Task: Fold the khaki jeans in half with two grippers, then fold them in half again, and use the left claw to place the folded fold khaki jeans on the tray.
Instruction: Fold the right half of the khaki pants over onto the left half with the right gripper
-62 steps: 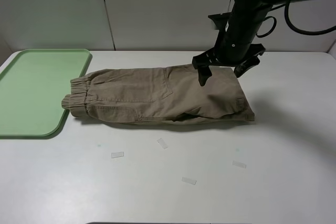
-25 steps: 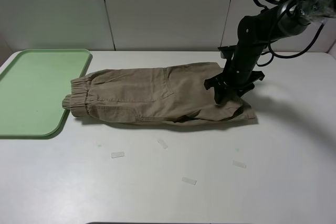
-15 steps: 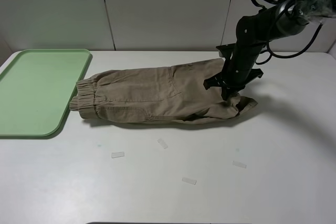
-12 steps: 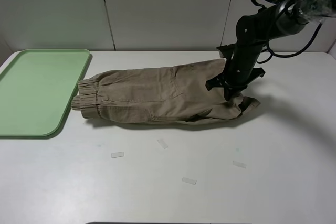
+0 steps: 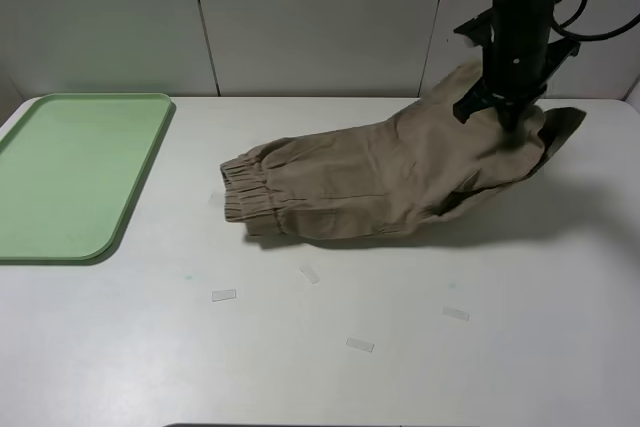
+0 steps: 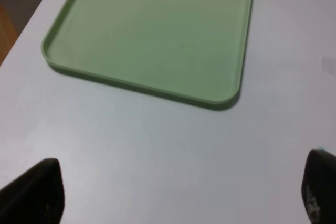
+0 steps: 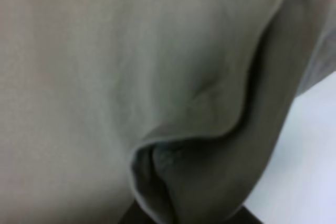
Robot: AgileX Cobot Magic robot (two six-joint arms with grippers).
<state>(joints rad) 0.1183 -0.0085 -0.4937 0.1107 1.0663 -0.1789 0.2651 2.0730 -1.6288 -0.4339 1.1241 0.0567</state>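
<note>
The khaki jeans (image 5: 400, 172) lie across the middle of the white table (image 5: 320, 377), slanting up toward the right rear. Their gathered waistband (image 5: 245, 197) rests flat on the table top, while the leg end is raised off the surface and hangs in folds from the right gripper (image 5: 505, 112). That gripper is clamped tight on a pinch of the cloth at the leg end, and the black arm above it stands nearly upright. In the right wrist view the khaki fabric (image 7: 105, 51) fills almost the whole picture, with a bunched fold running down toward the jaws, which barely show at the frame's edge.

The pale-green tray (image 5: 130, 212) sits at the left side of the table, well apart from the waistband, with bare table between them.

The left claw (image 6: 176, 195) does not appear in the high view. Its wrist view shows two black fingertips (image 6: 31, 192) spread wide with nothing between them, hovering over bare table near a rounded corner of the tray (image 6: 231, 95).

A few small pale strips (image 5: 224, 295) lie scattered on the table in front of the jeans
</note>
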